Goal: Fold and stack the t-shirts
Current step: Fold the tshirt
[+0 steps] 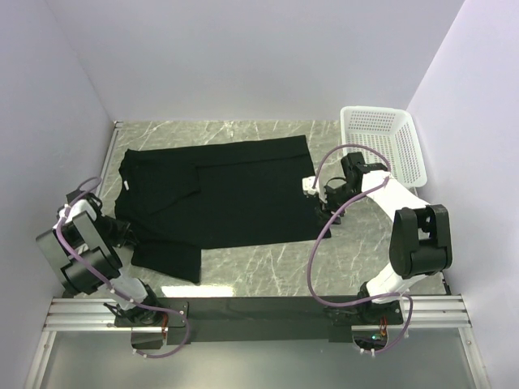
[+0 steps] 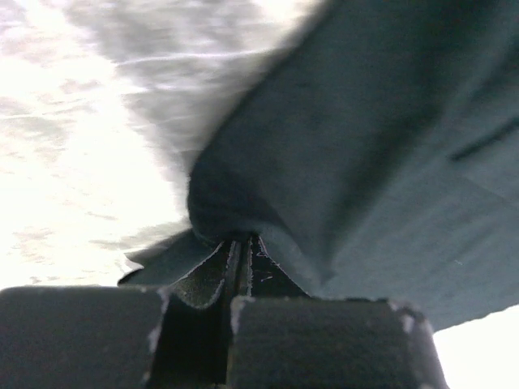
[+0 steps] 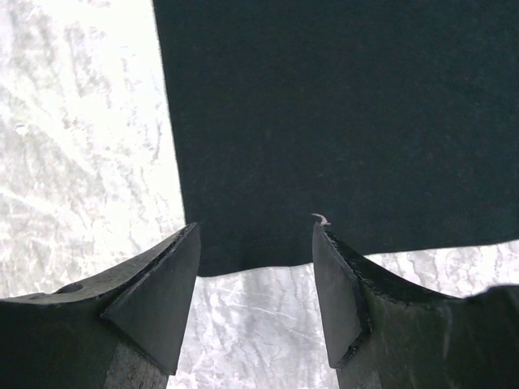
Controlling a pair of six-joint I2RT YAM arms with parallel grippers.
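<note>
black t-shirt flat on table, long axis left-right, collar end left. left gripper pinched tight on cloth at its near-left edge. right gripper spread wide, holding nothing; near-right hem corner lies just beyond its fingertips. right arm nearer that hem.

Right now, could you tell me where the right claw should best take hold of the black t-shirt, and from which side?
Probably the hem edge near its corner, coming in from the right. The t-shirt lies flat, so only an edge gives a pinch; the right claw hangs open there, and the left claw grips the opposite end.
</note>
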